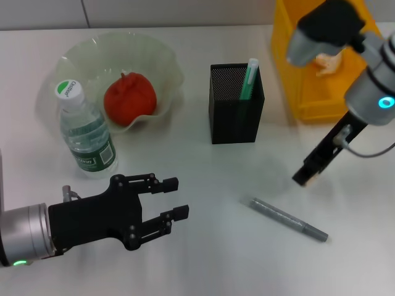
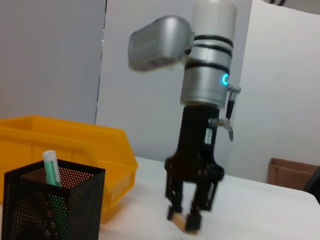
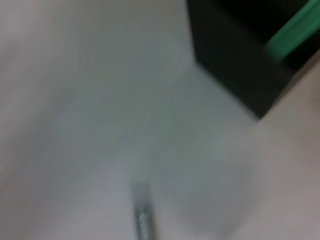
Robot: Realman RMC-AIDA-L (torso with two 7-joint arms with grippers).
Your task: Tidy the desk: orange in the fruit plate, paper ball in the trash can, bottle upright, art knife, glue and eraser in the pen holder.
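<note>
White desk (image 1: 203,172) against pale grey wall (image 2: 50,55)

I count one orange (image 1: 128,95), one fruit plate (image 1: 166,61), one bottle (image 1: 86,132), one pen holder (image 1: 236,111) and one trash can (image 1: 293,68) on the table (image 1: 203,179). I also see one green-capped stick (image 1: 249,79), one grey pen-like tool (image 1: 288,219), one eraser (image 2: 179,218) and two pincers.

The square black metal-mesh pen holder (image 1: 236,105) looks matt and perforated. The bright yellow plastic trash can (image 1: 295,74) is smooth and slightly glossy, the wavy pale-green fruit plate (image 1: 80,52) translucent, the clear plastic bottle (image 1: 87,139) shiny, the red-orange orange (image 1: 128,97) wrinkled.
</note>
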